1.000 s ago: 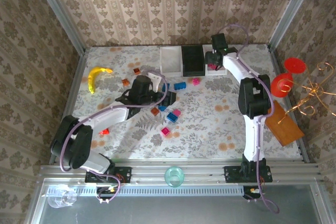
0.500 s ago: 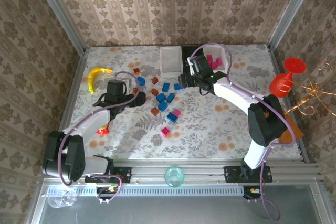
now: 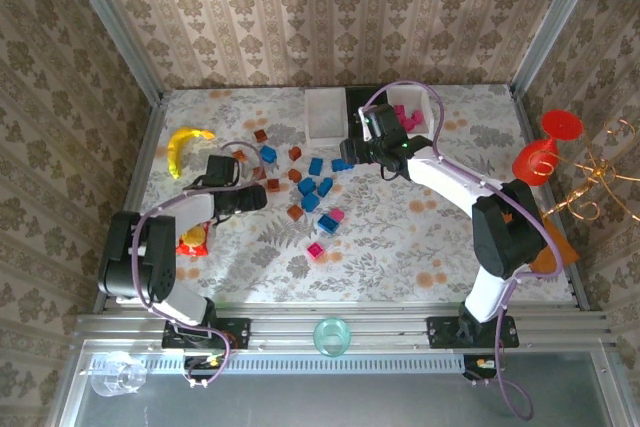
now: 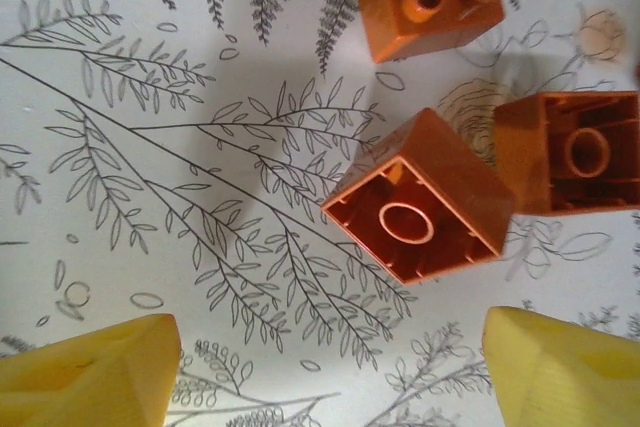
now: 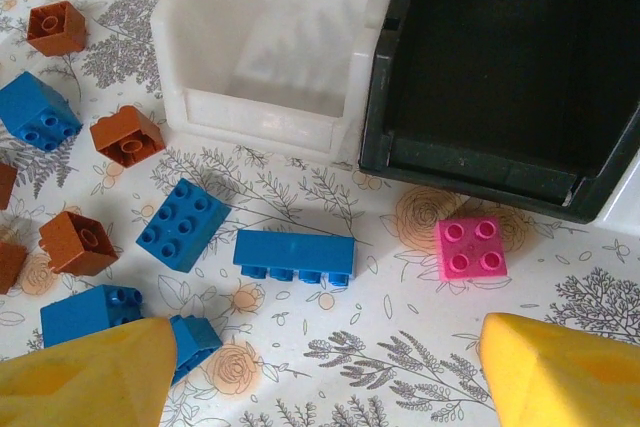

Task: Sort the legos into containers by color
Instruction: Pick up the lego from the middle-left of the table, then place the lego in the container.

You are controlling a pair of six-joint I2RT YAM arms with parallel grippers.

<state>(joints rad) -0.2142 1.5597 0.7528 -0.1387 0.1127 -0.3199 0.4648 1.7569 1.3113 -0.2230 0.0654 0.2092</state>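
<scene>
Blue, pink and brown legos [image 3: 311, 190] lie scattered mid-table. My left gripper [image 3: 258, 193] hangs open and low over brown legos. An upturned brown brick [image 4: 420, 209] lies just ahead of its yellow fingertips [image 4: 90, 377], with nothing between them [image 4: 325, 387]. My right gripper [image 3: 352, 153] is open [image 5: 320, 377] above a long blue brick [image 5: 295, 254] and a pink brick [image 5: 470, 247], holding nothing. Behind them stand the containers: an empty white tray [image 5: 200, 97], an empty black tray [image 5: 400, 162], and a white tray [image 3: 425, 107] holding pink bricks.
A yellow banana [image 3: 185, 147] lies at the far left. A red goblet [image 3: 540, 152] and a brown board [image 3: 540, 237] stand off the table's right edge. A clear cup [image 3: 120, 377] and a teal cup [image 3: 331, 335] sit by the near rail. Metal posts frame the table.
My right arm swung left from the pink-filled tray to the blue bricks before the black tray. My left gripper pulled back left and down over brown bricks, its jaws narrowing.
</scene>
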